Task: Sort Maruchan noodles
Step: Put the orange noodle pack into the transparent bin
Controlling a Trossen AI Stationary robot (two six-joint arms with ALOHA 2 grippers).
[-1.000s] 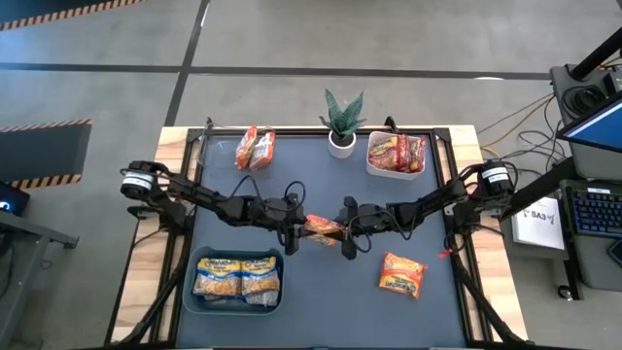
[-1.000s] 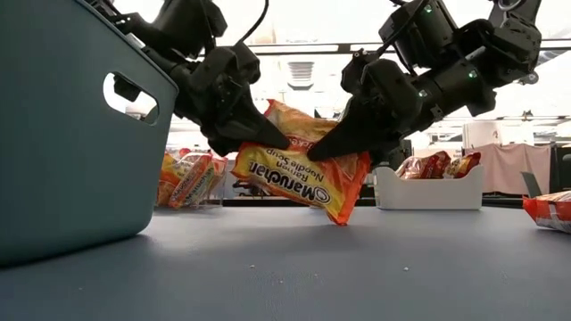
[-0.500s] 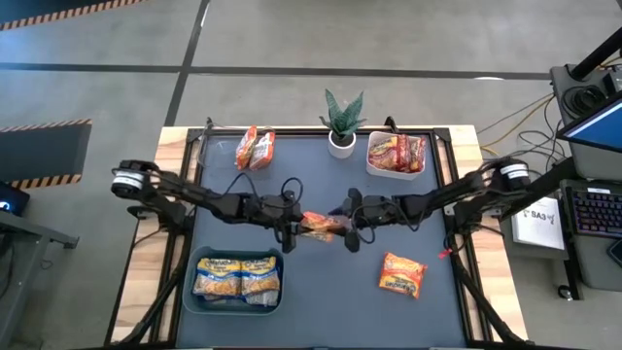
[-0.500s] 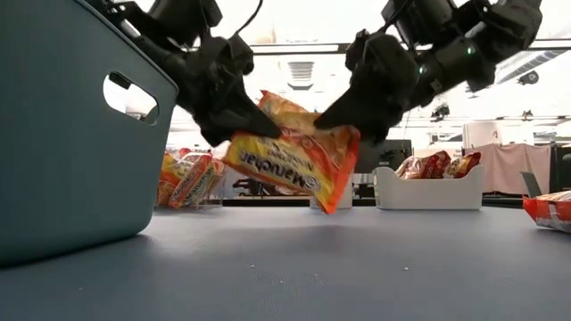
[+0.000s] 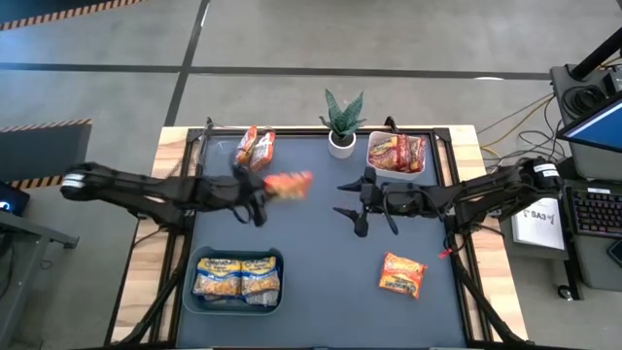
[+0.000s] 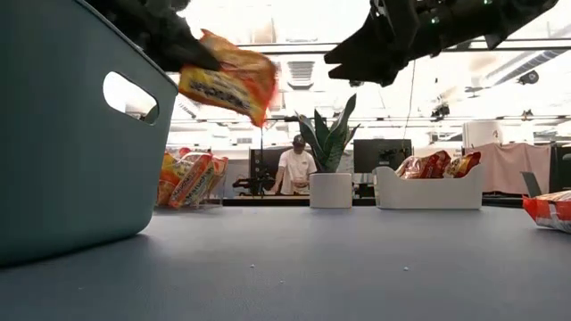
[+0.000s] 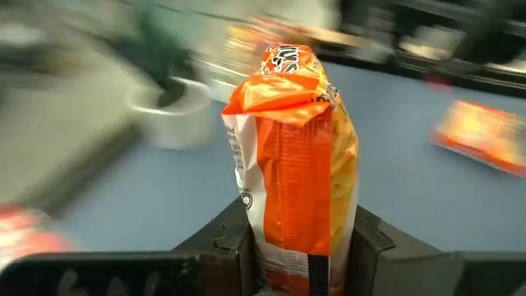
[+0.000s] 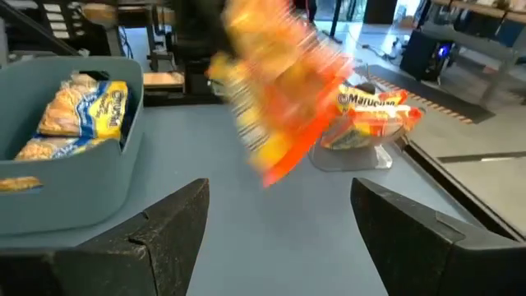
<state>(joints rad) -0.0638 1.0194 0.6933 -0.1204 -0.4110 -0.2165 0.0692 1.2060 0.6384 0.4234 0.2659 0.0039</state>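
My left gripper (image 5: pixel 260 197) is shut on an orange Maruchan noodle packet (image 5: pixel 289 183), high above the table, left of the middle. In the low view this packet (image 6: pixel 227 76) hangs in the air beside the teal bin. My right gripper (image 5: pixel 352 208) is open and holds nothing, right of the middle; its wrist view shows the held packet (image 8: pixel 279 90) some way ahead of it. Other orange packets (image 5: pixel 255 148) lie at the far left. Red packets fill a white bin (image 5: pixel 370 160). Yellow-and-blue packets lie in a teal bin (image 5: pixel 194 292). One orange packet (image 5: pixel 402 274) lies flat on the table, near right. My left gripper pinches the orange packet by its near short end (image 7: pixel 297 238) between the two fingers (image 7: pixel 234 247). The fingers come about level from the table's left. The packet sticks out ahead of them, lifted clear of the table and tilted.
A small potted plant (image 5: pixel 342 122) stands at the far edge, between the orange pile and the white bin. The teal bin's tall wall (image 6: pixel 71 152) stands near left. A person (image 6: pixel 293 169) sits in the room behind the table. Open mat lies in the middle.
My right gripper has let go of the orange packet, opened and drawn back toward the table's right. My left gripper has kept its hold and carried the packet up and toward the far left, nearer the orange pile. The packet, earlier held by both grippers, now hangs from the left one alone.
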